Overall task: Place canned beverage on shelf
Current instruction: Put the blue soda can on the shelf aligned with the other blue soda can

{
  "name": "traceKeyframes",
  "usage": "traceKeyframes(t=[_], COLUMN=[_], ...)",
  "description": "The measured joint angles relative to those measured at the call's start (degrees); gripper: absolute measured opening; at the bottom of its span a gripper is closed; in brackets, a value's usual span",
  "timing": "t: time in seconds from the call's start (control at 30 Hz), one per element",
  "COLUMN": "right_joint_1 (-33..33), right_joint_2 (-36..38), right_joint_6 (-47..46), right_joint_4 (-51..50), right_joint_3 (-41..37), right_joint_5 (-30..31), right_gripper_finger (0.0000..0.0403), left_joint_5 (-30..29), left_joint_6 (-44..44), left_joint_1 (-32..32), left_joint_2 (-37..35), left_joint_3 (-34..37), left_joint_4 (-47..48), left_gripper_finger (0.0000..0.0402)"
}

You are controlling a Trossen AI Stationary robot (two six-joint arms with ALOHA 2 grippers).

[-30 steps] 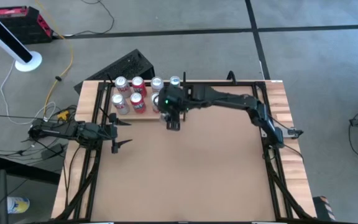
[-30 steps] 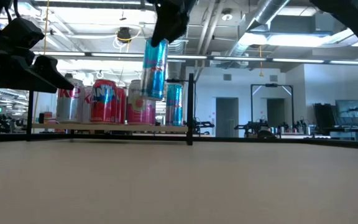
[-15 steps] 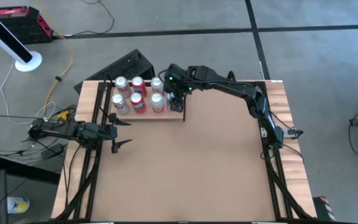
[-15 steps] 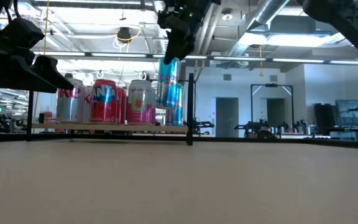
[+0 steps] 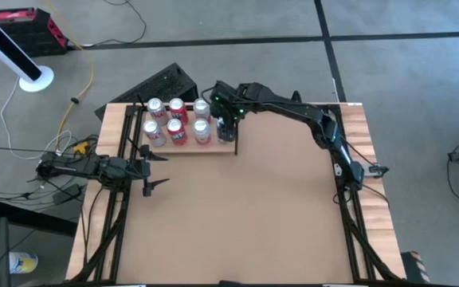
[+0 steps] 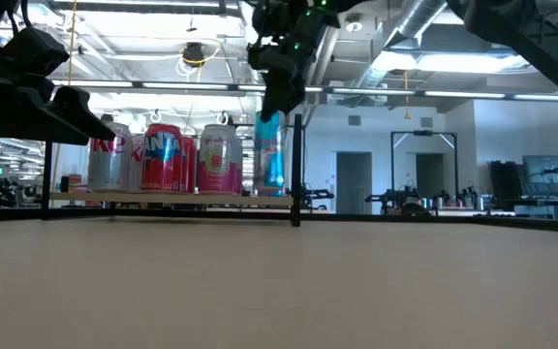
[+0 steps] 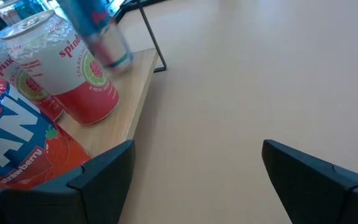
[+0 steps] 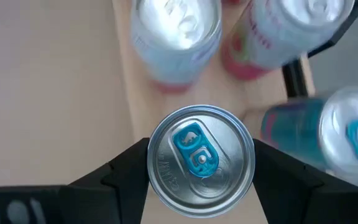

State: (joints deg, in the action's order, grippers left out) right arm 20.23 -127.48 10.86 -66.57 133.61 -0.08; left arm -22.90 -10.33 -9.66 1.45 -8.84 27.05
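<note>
Smooth brown desk board carried a pale grained-wood shelf [image 5: 188,146] near its far edge — the right gripper [image 8: 201,163] clamped a slim blue aluminium can [image 6: 269,153] at the shelf's end beside the thin black upright [image 6: 296,170], its base hidden; the left gripper [image 5: 151,167] waited with fingers apart near the desk's left edge.

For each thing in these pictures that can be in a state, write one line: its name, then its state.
right gripper: shut on the blue can, above the shelf's end by the black upright.
blue can: upright, held from the top, at the shelf.
left gripper: open, empty, waiting at the table's left edge.
shelf: holds seven other cans, all upright.
pink-label can: upright on the shelf.
</note>
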Motion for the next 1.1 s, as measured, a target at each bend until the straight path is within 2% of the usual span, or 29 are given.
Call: traceKeyframes(t=[0.67,0.9,1.1], right_joint_1=[0.17,0.13,0.04], right_joint_2=[-0.39,-0.39,-0.30], right_joint_6=[-0.28,-0.34,-0.71], right_joint_4=[0.45,0.40,0.55], right_joint_3=[-0.01,-0.01,0.03], right_joint_5=[0.73,2.14,1.92], right_gripper_finger=[0.0263,0.0299,0.0307], left_joint_5=[0.00,0.00,0.00], left_joint_6=[0.00,0.00,0.00], left_joint_1=[0.01,0.00,0.01], left_joint_2=[0.00,0.00,0.01], left_joint_3=[0.00,0.00,0.00], left_joint_4=[0.00,0.00,0.00], left_gripper_finger=[0.0336,0.0336,0.0336])
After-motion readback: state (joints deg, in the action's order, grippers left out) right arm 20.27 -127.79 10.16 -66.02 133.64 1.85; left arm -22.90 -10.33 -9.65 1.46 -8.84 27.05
